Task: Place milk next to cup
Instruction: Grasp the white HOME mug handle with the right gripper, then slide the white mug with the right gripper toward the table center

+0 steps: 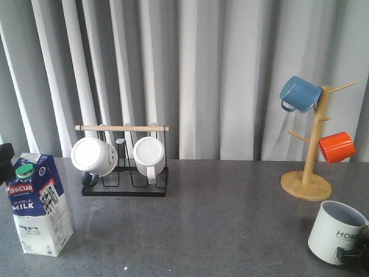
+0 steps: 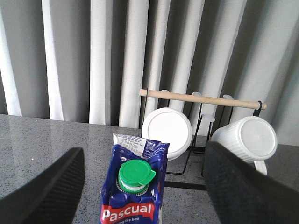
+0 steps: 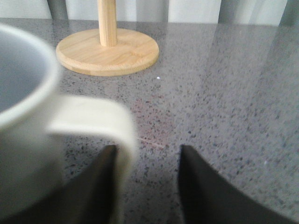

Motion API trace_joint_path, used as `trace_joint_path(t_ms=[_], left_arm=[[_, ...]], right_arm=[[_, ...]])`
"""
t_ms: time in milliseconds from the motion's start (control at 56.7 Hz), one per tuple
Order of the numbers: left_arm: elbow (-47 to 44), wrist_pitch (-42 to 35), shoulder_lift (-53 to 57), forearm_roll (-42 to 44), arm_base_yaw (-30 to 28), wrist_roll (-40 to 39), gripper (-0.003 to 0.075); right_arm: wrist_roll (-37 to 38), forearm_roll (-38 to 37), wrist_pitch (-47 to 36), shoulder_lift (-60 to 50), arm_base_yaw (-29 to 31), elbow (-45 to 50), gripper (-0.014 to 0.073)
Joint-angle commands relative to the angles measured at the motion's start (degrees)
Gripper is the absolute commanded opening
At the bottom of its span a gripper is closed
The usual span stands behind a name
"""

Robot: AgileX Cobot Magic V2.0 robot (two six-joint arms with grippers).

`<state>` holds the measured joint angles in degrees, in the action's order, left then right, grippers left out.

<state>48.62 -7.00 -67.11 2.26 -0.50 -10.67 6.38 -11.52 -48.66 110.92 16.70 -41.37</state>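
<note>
Blue-white gable-top milk carton (image 1: 37, 203) stood between spread left gripper (image 2: 145, 186) fingers; right gripper (image 3: 145, 186), jaws parted, beside ribbed grey-white "HOME" cup (image 1: 336, 231) handle.

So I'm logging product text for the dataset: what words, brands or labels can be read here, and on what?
"Pascual": red label on the milk, front and left wrist views.
"WHOLE MILK": white lettering on the milk's blue face, under the label; "WHOLE" is small.
"...ing the best": partly cut line under "Pascual" in the left wrist view.
"HOM": on the cup, cut off at the picture's edge.
Fine print on the carton's side and top flap: too small to read.
</note>
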Motion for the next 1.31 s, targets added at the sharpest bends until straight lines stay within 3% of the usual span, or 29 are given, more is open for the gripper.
trace_joint_path(t_ms=[0,53,247,388,529,617,758,917,1111,1287], left_arm=[[2.05,-4.23,1.08,-0.11,0.05,-0.61,0.0502],[2.05,-4.23,1.08,-0.11,0.05,-0.61,0.0502],[2.05,-4.23,1.08,-0.11,0.05,-0.61,0.0502],[2.05,-4.23,1.08,-0.11,0.05,-0.61,0.0502],[2.05,-4.23,1.08,-0.11,0.05,-0.61,0.0502],[2.05,-4.23,1.08,-0.11,0.05,-0.61,0.0502],[2.05,-4.23,1.08,-0.11,0.05,-0.61,0.0502],[2.05,-4.23,1.08,-0.11,0.05,-0.61,0.0502],[2.05,-4.23,1.08,-0.11,0.05,-0.61,0.0502],[2.05,-4.23,1.08,-0.11,0.05,-0.61,0.0502]], right_arm=[[3.97,-0.47,-4.41,-1.12,0.07,-1.93,0.0057],[5.79,-2.11,-4.91,-1.04,0.07,-1.93,-0.0013],[10.24,-9.96,-13.8,-2.21,-1.68,-1.93,-0.0005],[9.93,-7.53,-13.09,-4.76,-8.69,-2.06,-0.0004],[7.85,0.22,-8.76,-5.64,-18.0,-4.05,-0.0004],[4.82,9.45,-3.17,-5.51,-24.63,-6.63,-0.0004],[-7.1,25.95,4.59,-3.45,-33.08,-12.93,-0.0004],[-18.96,37.39,6.22,0.04,-40.42,-18.19,-0.0004],[-27.67,45.69,5.51,3.39,-44.01,-20.4,-0.0004],[-30.46,44.4,4.7,4.21,-44.61,-20.4,-0.0004]])
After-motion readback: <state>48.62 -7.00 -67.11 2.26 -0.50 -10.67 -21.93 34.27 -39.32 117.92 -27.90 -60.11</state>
